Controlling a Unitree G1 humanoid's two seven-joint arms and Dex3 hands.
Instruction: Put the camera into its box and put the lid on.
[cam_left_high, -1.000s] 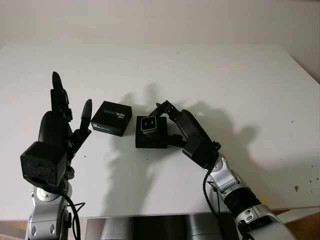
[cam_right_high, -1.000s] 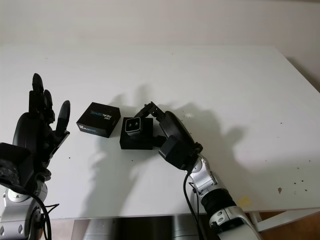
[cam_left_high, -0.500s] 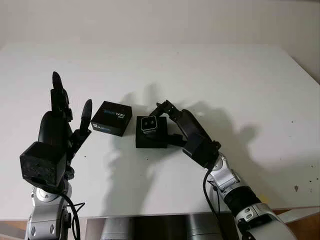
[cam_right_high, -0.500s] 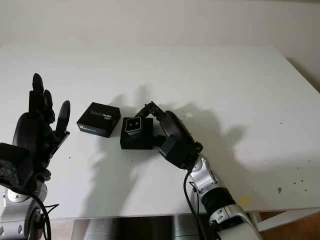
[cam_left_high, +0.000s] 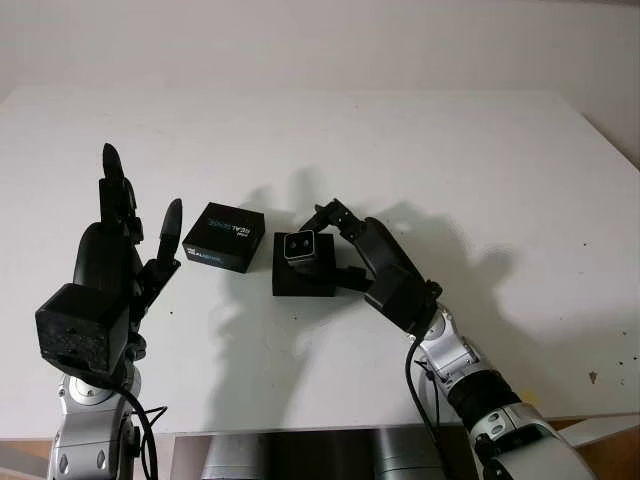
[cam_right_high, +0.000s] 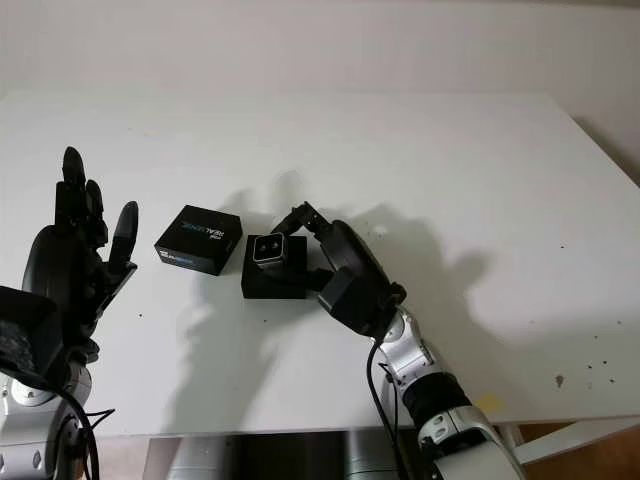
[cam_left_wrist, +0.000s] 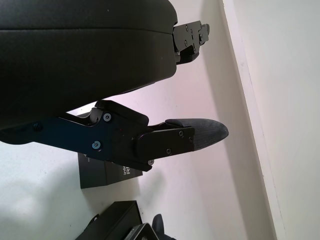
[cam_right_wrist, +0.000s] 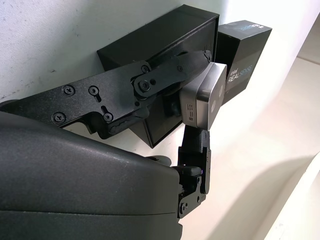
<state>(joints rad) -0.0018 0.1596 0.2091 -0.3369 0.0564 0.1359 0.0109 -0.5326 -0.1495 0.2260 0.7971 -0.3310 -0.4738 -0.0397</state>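
Note:
A small silver camera (cam_left_high: 298, 246) is pinched between the fingers of my right hand (cam_left_high: 320, 246), lens face up, at the far side of the black box (cam_left_high: 303, 281). In the right wrist view the camera (cam_right_wrist: 202, 95) sits between two fingers (cam_right_wrist: 165, 70), close over the box (cam_right_wrist: 150, 45). Whether it touches the box I cannot tell. The black lid (cam_left_high: 225, 237), printed with white lettering, lies on the table just left of the box. My left hand (cam_left_high: 125, 250) is held upright left of the lid, open.
The white table (cam_left_high: 450, 160) stretches wide behind and to the right of the objects. Its front edge (cam_left_high: 300, 430) runs close below my arms. A wall (cam_left_high: 300, 40) rises beyond the far edge.
My right hand still holds the camera over the box. The lid, the box and my left hand stay where they were.

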